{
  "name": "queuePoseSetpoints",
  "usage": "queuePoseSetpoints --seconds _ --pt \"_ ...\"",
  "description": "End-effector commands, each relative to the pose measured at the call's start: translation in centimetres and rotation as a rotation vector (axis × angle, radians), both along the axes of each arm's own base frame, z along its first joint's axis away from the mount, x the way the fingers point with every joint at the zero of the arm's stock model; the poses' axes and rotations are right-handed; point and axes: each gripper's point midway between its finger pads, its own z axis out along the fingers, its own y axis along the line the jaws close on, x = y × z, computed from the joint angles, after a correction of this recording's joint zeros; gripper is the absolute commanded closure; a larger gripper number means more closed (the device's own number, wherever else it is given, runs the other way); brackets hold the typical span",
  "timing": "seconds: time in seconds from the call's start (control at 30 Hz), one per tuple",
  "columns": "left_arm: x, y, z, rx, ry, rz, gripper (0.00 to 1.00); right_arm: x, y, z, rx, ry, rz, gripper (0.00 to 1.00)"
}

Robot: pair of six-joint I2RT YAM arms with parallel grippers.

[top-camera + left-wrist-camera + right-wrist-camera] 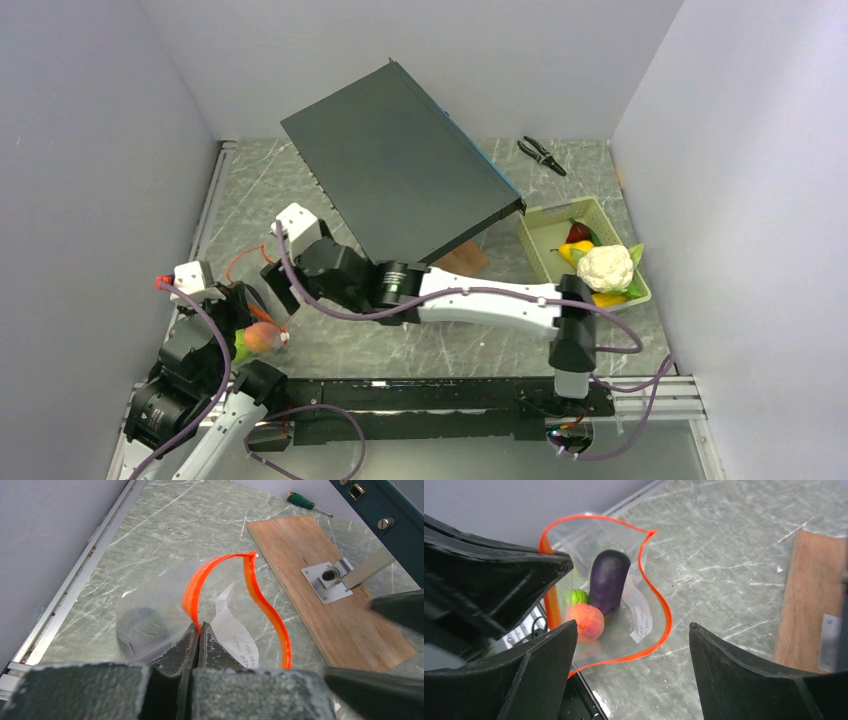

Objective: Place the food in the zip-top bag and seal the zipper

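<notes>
Left gripper: bottom centre of the left wrist view, fingers pressed together, pinching the near strip of the zipper.
Zip-top bag: held up over the marble table by the left gripper, lower left of the top view, mouth held agape.
Zipper: two orange-red strips bowed wide apart, meeting at a peak at upper centre of the left wrist view.
Eggplant: inside the bag, centre-left of the right wrist view, lengthwise along the pouch.
Lime: inside the bag, just left of the eggplant, mostly hidden.
Peach: inside the bag, touching the eggplant's lower end.
Right gripper: fingers spread wide, hanging over the open mouth, holding nothing.
Wooden board: right of the bag, flat on the table, a metal bracket on it.
Tray: right of centre in the top view, pale green.
Cauliflower: in the tray, beside the red piece and yellow pieces.
</notes>
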Motion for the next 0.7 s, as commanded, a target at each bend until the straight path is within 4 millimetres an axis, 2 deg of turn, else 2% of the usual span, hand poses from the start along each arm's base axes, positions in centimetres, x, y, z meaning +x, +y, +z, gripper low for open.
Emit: queuePoseSetpoints --seconds 0.0,0.2,0.4,0.5,0.53,0.57,0.67 --pt "0.0 0.2 0.7 -0.022 -0.025 0.015 1.00 0.2 -4.1 8.8 0.165 -0.045 -0.068 0.17" --pt "0.1 0.0 0.7 -0.019 -0.025 0.007 1.00 0.7 -9.9 13.9 0.241 -0.121 -0.157 0.14" --pt "0.1 0.1 0.8 -0.022 -0.030 0.010 1.00 2.4 -18.4 17.8 0.318 -0.242 -0.350 0.07" --pt "0.0 0.1 0.7 -0.023 -0.028 0.011 1.00 3.3 -23.8 18.7 0.350 -0.286 -0.466 0.03" --pt "0.0 0.1 0.7 -0.024 -0.028 0.011 1.00 3.8 -25.0 18.2 0.342 -0.295 -0.505 0.02" --pt "0.0 0.1 0.7 -0.022 -0.027 0.010 1.00 4.0 -27.1 18.5 0.364 -0.303 -0.546 0.01" --pt "0.1 0.0 0.7 -0.020 -0.029 0.003 1.00 4.9 -32.4 17.5 0.396 -0.306 -0.674 0.00"
